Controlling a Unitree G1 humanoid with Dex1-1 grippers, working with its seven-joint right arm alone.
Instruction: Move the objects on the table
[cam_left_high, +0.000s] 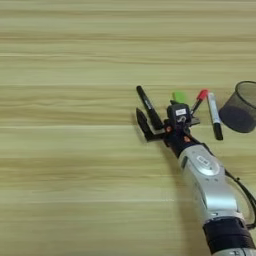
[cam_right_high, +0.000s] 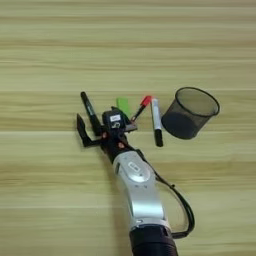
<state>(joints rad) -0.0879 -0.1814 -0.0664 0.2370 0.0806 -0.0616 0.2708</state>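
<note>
A black marker lies slanted on the table, its lower end running down into my right gripper. The gripper is open: one black finger stands left of the marker with a gap, and the other is mostly masked by the gripper's black body. Whether a finger touches the marker I cannot tell. Just right of the gripper's body are a green block, a thin red pen and a white marker with a black cap. My silver forearm enters from the bottom.
A dark mesh cup stands tilted at the right, close beside the white marker. A black cable loops out from the right side of the forearm.
</note>
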